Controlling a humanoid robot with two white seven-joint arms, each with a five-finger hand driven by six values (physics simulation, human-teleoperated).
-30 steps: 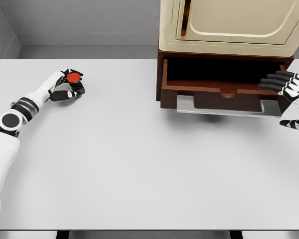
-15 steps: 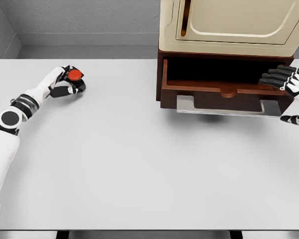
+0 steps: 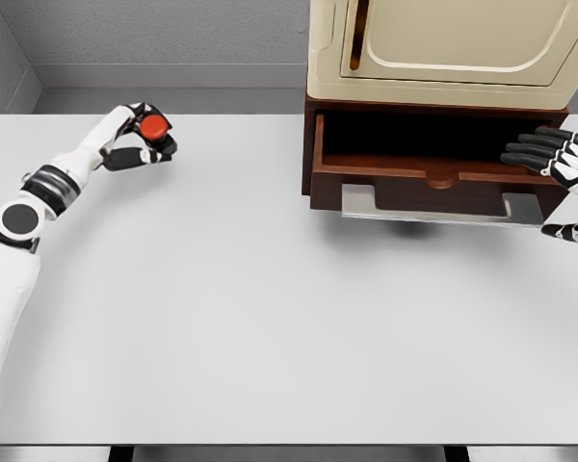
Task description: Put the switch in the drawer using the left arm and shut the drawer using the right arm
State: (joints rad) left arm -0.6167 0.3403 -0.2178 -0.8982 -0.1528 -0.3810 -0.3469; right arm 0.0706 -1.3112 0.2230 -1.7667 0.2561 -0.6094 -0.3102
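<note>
At upper left the left hand (image 3: 143, 138) grips the red switch (image 3: 154, 127); the right hand (image 3: 557, 159), fingers spread and empty, rests at the open drawer (image 3: 433, 175).

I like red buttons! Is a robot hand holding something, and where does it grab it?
The left hand grips the switch by its dark body, the red button facing up.

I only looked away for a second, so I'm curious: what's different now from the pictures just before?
The left hand, already closed around the red-buttoned switch, has carried it a little up and to the right in the picture, toward the far edge of the table. The right hand crept slightly up beside the open drawer, fingers extended. The drawer itself stayed open and unmoved.
</note>
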